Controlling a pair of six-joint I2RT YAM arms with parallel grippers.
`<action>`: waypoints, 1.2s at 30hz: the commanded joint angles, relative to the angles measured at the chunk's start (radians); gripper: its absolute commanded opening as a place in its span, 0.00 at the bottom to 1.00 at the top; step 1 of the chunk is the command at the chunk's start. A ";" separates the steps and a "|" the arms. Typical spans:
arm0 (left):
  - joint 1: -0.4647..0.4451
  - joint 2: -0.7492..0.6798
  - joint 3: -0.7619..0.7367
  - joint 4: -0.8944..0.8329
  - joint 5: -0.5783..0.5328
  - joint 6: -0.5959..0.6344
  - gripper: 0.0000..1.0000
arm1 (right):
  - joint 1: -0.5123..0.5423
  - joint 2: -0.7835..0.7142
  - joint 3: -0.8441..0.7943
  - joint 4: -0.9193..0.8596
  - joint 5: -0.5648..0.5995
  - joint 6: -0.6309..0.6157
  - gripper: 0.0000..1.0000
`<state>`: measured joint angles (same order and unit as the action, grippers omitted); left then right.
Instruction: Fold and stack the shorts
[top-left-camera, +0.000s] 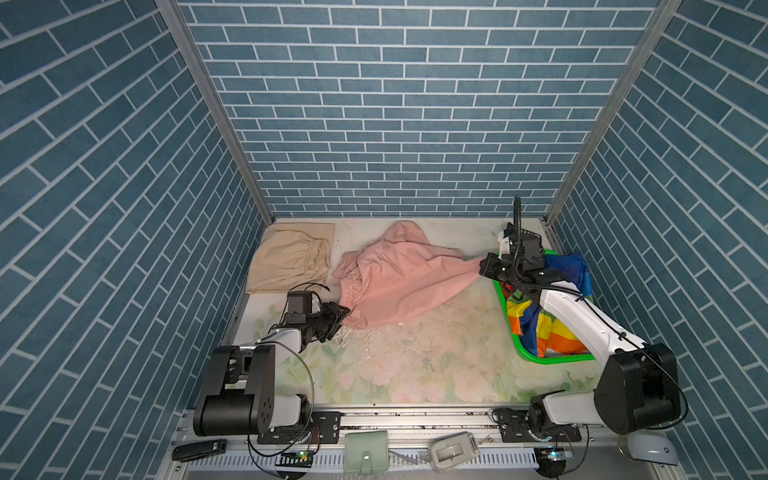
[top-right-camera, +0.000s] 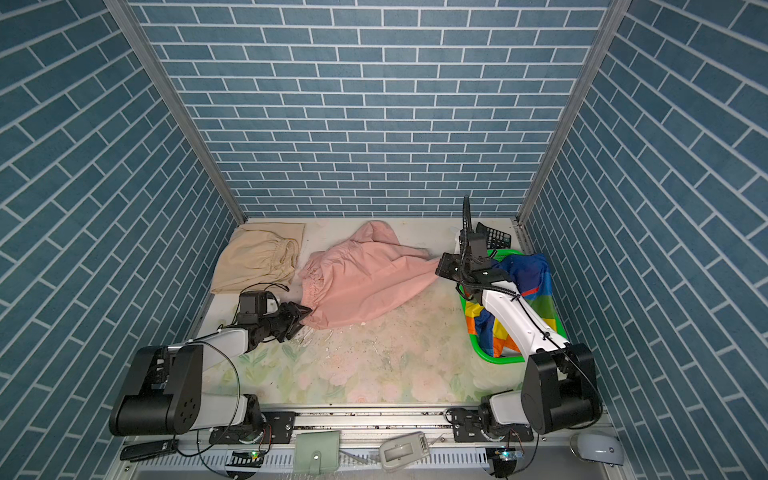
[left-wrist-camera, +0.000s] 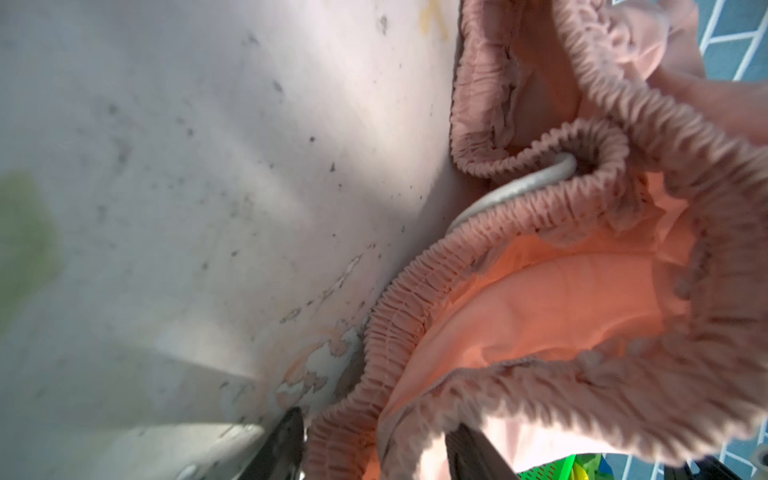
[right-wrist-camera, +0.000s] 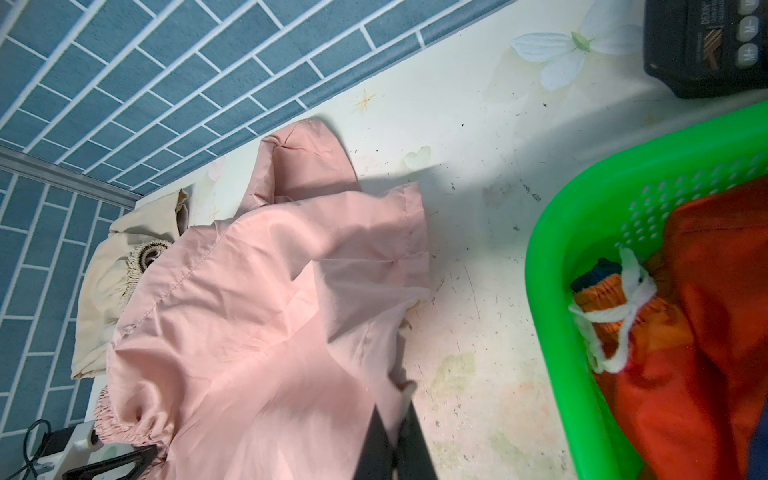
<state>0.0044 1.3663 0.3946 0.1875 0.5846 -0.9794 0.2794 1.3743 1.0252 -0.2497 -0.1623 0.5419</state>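
The salmon pink shorts (top-left-camera: 399, 282) (top-right-camera: 365, 282) lie spread and crumpled mid-table. My left gripper (top-left-camera: 343, 311) (left-wrist-camera: 374, 422) is open at their gathered waistband (left-wrist-camera: 399, 332), whose bunched end lies between the parted jaws. A white cord (left-wrist-camera: 511, 187) shows by the band. My right gripper (top-left-camera: 482, 266) (right-wrist-camera: 399, 411) is shut on a leg hem of the pink shorts (right-wrist-camera: 270, 311) and holds it well above the table. The beige shorts (top-left-camera: 291, 257) (top-right-camera: 257, 257) lie folded at the back left. The rainbow-striped shorts (top-left-camera: 536, 328) (right-wrist-camera: 706, 332) sit in the green basket (top-left-camera: 552, 357) under the right arm.
A black calculator (top-right-camera: 494, 237) (right-wrist-camera: 706, 41) lies at the back right behind the green basket (top-right-camera: 494, 357). Blue brick walls close in three sides. On the front rail lie a green wallet (top-left-camera: 365, 451), a grey device (top-left-camera: 453, 446) and a black item (top-left-camera: 199, 451).
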 joint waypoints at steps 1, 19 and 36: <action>-0.012 -0.027 -0.044 0.006 -0.036 -0.012 0.61 | -0.004 0.003 -0.003 0.021 -0.016 -0.005 0.00; -0.024 -0.236 -0.160 -0.122 -0.096 0.009 0.65 | -0.001 -0.001 -0.028 0.075 -0.049 0.041 0.00; -0.104 0.160 -0.082 0.150 -0.053 0.088 0.00 | 0.000 -0.045 -0.008 0.020 -0.031 0.013 0.00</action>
<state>-0.0879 1.4723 0.3111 0.4603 0.5407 -0.9470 0.2794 1.3560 0.9939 -0.2047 -0.1970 0.5529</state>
